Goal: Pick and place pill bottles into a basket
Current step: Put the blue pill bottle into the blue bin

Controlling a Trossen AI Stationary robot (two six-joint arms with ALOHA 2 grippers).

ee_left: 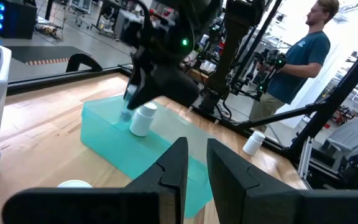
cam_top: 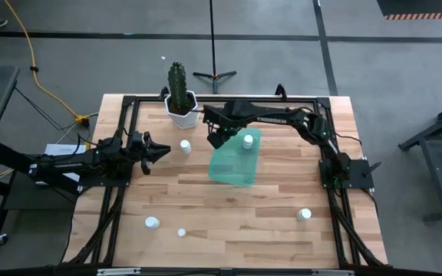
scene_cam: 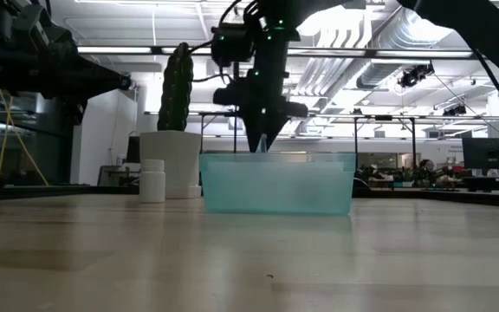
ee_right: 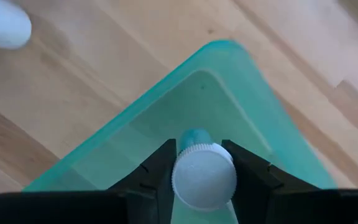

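Note:
The basket is a teal-green tray in the middle of the table; it also shows in the low view. One white pill bottle stands in it. My right gripper hangs over the tray's far left corner, shut on another pill bottle. A further bottle stands on the table just left of the tray. My left gripper is level beside that bottle, open by a narrow gap and empty. Three more bottles stand near the front edge: one, another and a third. My right gripper pinches the pill bottle between its two fingers, on the bottle's sides just under the white cap. The fingers come from above, pointing down into the tray. The bottle points cap-up along the fingers. Whether its base touches the tray floor is hidden.
A white hexagonal pot with a green cactus stands at the far edge, just left of the tray. A dark frame runs round the table. A person stands in the room beyond the table's right side.

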